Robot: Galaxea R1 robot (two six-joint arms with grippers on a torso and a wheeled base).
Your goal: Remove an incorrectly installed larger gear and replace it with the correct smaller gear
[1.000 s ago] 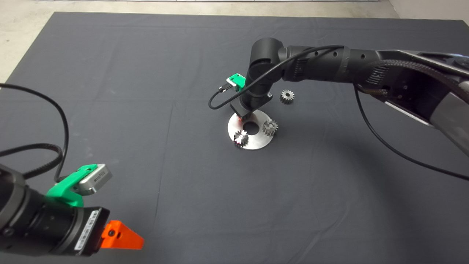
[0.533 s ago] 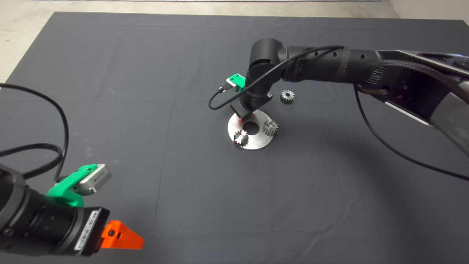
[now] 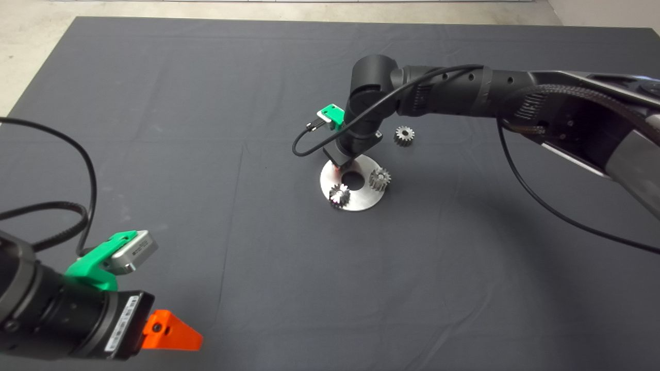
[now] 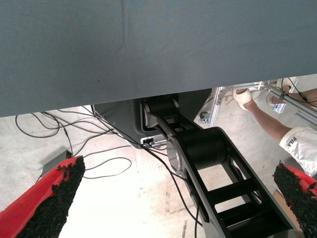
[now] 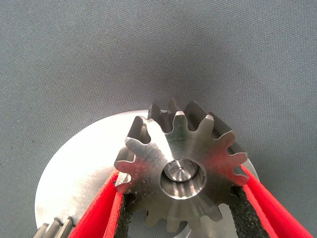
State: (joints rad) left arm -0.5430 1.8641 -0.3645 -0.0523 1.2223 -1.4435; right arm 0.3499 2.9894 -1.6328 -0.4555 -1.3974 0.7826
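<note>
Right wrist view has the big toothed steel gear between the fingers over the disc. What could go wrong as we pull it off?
1. The right gripper holds the wide silver-grey pointed-tooth larger gear only by its teeth; it may twist or slip out.
2. The round silver metal disc lies loose on the dark mat; a snag could drag it.
3. Two bright small gears sit nearby on the disc and could be knocked.

Left gripper waits at the mat's lower left.
</note>
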